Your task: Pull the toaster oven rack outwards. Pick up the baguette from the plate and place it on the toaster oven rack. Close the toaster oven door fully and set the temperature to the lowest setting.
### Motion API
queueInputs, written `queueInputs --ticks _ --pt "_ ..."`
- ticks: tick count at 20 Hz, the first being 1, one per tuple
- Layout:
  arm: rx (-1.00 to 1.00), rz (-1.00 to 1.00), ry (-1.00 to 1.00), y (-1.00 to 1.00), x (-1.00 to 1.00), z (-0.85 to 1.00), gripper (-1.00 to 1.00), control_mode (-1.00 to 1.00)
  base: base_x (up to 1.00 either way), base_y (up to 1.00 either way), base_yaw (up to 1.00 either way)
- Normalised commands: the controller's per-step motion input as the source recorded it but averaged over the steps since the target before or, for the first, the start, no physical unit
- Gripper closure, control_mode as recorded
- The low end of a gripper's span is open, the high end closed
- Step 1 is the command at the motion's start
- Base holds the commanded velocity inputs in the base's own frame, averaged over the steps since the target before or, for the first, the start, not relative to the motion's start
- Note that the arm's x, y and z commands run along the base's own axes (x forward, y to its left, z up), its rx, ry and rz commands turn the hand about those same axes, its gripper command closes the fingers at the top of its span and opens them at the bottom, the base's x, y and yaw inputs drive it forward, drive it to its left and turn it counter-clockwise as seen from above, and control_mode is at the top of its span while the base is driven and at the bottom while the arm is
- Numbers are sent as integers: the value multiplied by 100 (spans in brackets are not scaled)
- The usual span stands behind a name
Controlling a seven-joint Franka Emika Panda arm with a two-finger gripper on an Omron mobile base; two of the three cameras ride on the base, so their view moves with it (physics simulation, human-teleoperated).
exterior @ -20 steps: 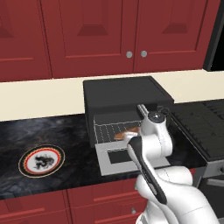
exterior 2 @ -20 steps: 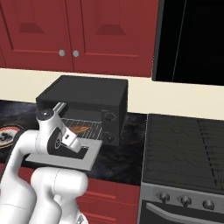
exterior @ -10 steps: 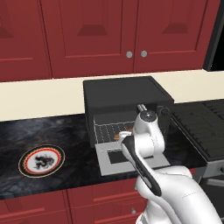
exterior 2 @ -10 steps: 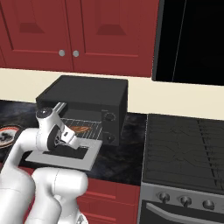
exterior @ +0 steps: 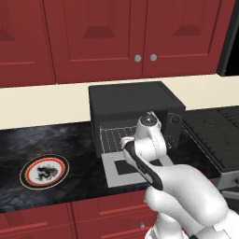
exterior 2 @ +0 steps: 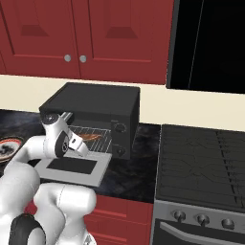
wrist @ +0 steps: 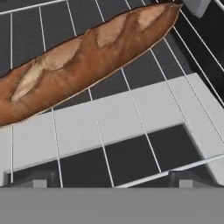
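Hand spread, holding nothing | baguette: brown, pale slashes, lying on toaster oven rack

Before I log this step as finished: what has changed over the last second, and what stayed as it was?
The arm's wrist has drawn a little further in toward the toaster oven rack, and the pincer stays open, holding nothing. Unchanged: the baguette lies on the toaster oven rack, the toaster oven door hangs open, the plate sits bare on the counter.
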Motion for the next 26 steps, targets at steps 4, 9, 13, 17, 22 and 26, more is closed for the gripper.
queueInputs --ticks 4,9,13,17,22,26 --pt "-5 3 0 0 20 -87 -100 -100 0 0 0" --pt "0 2 -3 0 22 -79 -100 -100 0 0 0" --pt "0 2 -6 0 20 -81 -100 -100 0 0 0" --pt "0 3 -12 0 15 -83 -100 -100 0 0 0" --pt "0 4 -17 0 4 -72 -100 -100 0 0 0" --pt "-1 3 -16 0 0 -39 -100 -100 0 0 0"
